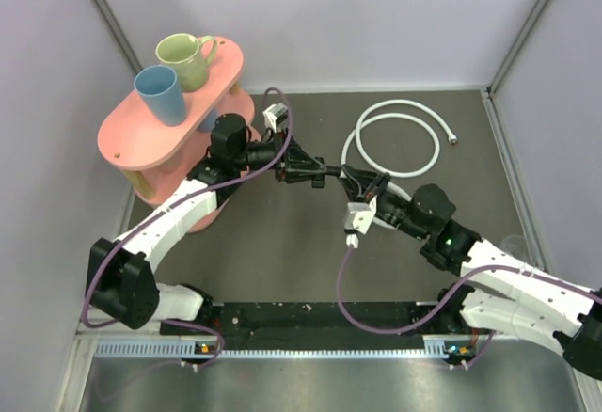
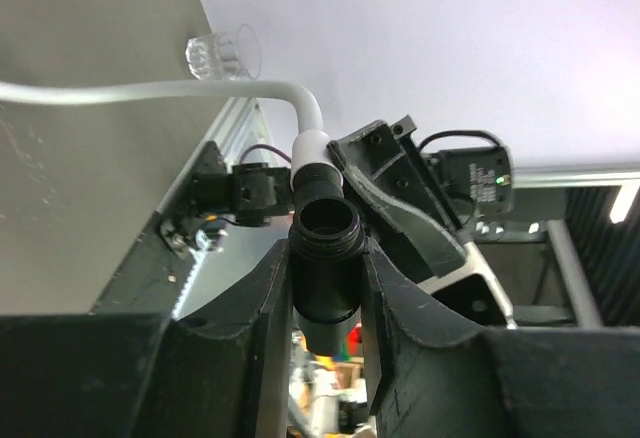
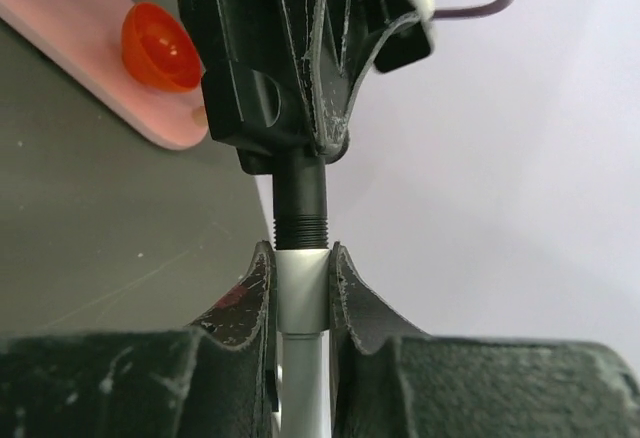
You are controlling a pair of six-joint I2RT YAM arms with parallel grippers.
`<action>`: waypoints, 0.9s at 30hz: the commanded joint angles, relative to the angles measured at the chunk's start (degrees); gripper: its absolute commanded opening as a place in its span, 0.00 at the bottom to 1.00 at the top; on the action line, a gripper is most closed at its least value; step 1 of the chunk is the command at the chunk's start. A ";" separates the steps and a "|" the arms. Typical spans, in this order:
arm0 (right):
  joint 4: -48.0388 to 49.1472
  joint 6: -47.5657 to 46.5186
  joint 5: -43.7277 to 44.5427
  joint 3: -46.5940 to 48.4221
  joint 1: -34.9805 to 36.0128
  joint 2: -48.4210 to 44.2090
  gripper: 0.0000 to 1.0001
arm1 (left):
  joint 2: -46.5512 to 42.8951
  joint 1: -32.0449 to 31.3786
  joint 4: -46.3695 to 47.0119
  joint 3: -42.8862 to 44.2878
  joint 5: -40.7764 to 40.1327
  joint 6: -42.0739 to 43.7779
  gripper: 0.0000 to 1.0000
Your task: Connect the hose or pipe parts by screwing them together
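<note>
In the top view both arms meet in mid-air over the dark mat. My left gripper (image 1: 318, 173) is shut on the small black connector (image 1: 331, 174). In the left wrist view the connector (image 2: 325, 258) stands upright between my left gripper's (image 2: 326, 253) jaws, its open threaded mouth facing the camera. My right gripper (image 3: 302, 270) is shut on the silvery end fitting (image 3: 302, 293) of the white hose (image 1: 400, 106). The fitting butts against the connector's threaded end (image 3: 302, 220). The rest of the hose lies coiled at the back right, its free end fitting (image 1: 454, 136) on the mat.
A pink two-tier stand (image 1: 141, 144) at the back left carries a green mug (image 1: 185, 58) and a blue cup (image 1: 160, 94). An orange bowl-like piece (image 3: 160, 46) lies on the pink surface. White walls close in three sides. A clear glass (image 2: 225, 53) shows by the wall.
</note>
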 commanded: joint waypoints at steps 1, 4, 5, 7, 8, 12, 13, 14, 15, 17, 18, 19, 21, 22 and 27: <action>-11.81 4.74 -2.12 10.30 0.82 2.14 0.00 | -0.68 -2.36 -2.16 7.10 1.63 23.02 0.00; -22.00 9.66 -5.45 17.77 -0.14 5.56 0.00 | -2.43 -3.78 -3.67 6.41 -0.73 43.00 0.00; -23.79 10.89 -6.86 19.53 -0.67 6.35 0.00 | -3.14 -3.78 -3.33 4.93 -1.44 48.70 0.00; -27.74 13.87 -13.18 23.41 -3.55 8.46 0.00 | -3.58 -3.78 -2.62 3.69 1.01 56.18 0.00; -28.37 15.46 -15.72 24.37 -5.05 8.99 0.00 | -3.84 -3.86 -2.27 3.25 1.80 58.31 0.00; -32.68 21.97 -35.11 30.51 -12.44 13.73 0.00 | -3.85 -4.21 -5.06 2.28 3.91 70.35 0.00; -33.73 23.20 -37.52 31.67 -14.01 14.96 0.00 | -3.85 -4.65 -7.43 2.28 3.74 75.59 0.00; -37.48 23.21 -42.24 34.46 -14.46 16.28 0.00 | -3.85 -4.74 -8.93 2.45 4.87 79.04 0.00; -38.74 23.73 -44.55 35.88 -15.08 17.60 0.00 | -4.11 -4.92 -10.25 2.37 5.84 82.29 0.00; -39.80 27.77 -53.48 37.47 -17.71 20.94 0.00 | -6.12 -5.62 -13.07 1.14 4.89 90.31 0.00; -39.54 29.00 -54.84 37.39 -18.33 21.65 0.00 | -6.91 -5.71 -13.08 0.53 4.19 91.89 0.00; -39.45 30.75 -54.86 37.22 -18.68 21.91 0.00 | -7.62 -5.71 -13.16 -0.26 2.87 93.73 0.00; -39.37 31.38 -52.14 35.90 -18.86 21.57 0.00 | -8.76 -5.71 -14.65 -0.45 1.63 94.45 0.00; -39.10 31.65 -51.09 35.37 -18.86 20.52 0.04 | -9.12 -5.71 -15.01 -0.45 0.85 94.46 0.00; -34.98 33.49 -37.92 29.75 -18.86 14.72 0.52 | -9.21 -5.18 -10.11 -2.81 -2.15 84.37 0.00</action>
